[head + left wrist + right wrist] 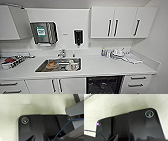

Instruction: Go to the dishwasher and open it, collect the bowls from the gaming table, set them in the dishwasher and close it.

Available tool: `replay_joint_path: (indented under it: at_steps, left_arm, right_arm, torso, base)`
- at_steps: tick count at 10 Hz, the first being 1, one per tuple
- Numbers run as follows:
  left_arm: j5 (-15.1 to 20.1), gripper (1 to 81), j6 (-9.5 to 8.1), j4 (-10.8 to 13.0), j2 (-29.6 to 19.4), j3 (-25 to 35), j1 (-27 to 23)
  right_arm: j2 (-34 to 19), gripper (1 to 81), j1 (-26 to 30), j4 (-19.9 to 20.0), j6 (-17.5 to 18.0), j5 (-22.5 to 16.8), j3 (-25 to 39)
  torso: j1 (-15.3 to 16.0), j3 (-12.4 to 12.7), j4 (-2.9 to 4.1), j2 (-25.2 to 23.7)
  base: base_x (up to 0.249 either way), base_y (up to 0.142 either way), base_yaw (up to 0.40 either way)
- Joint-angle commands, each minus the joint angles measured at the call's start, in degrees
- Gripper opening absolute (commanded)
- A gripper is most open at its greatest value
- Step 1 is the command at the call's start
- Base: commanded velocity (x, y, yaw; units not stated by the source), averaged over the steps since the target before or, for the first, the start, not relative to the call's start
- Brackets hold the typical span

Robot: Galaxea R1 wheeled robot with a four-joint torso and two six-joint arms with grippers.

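Note:
The dishwasher [104,85] sits under the white counter, right of the sink cabinet. Its bay is a dark opening with faint rack lines inside, and its grey front and bar handle are out of view. The sink [59,65] holds a brownish dish [52,65] and a white mug [72,66]. In both wrist views a dark robot plate hangs over a pale speckled floor [25,105], and I cannot make out either gripper's state.
White drawers [136,82] flank the dishwasher on the right and white cabinet doors [56,85] on the left. Stacked dishes [117,53] and a cloth sit on the counter's right end, packages [11,61] on its left. A paper-towel dispenser [43,32] and a soap dispenser [78,37] hang on the wall.

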Motion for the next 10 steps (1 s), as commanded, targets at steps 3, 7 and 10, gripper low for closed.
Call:
replay_joint_path:
  at_steps: [3, 7, 10]
  left_arm:
    - [2.6, 81.1, 0.09, 0.9, -1.0, 0.6, -2.1]
    - [2.7, 81.1, 0.09, 0.9, -0.9, 0.6, -2.1]
    - [2.7, 81.1, 0.09, 0.8, -0.8, 0.6, -2.0]
  right_arm:
    - [0.0, 81.1, 2.9, -1.1, -0.2, -2.6, 0.2]
    - [0.0, 81.1, 3.0, -1.2, -0.2, -2.6, 0.2]
    - [0.0, 81.1, 2.9, -1.2, -0.2, -2.6, 0.2]
  torso:
    - [-6.1, 0.1, 0.0, 9.5]
    - [-11.2, 3.7, 0.0, 17.3]
    - [-14.6, 7.0, 0.0, 22.5]
  base:
    - [0.0, 0.0, 0.0]
    - [0.0, 0.0, 0.0]
    - [0.0, 0.0, 0.0]
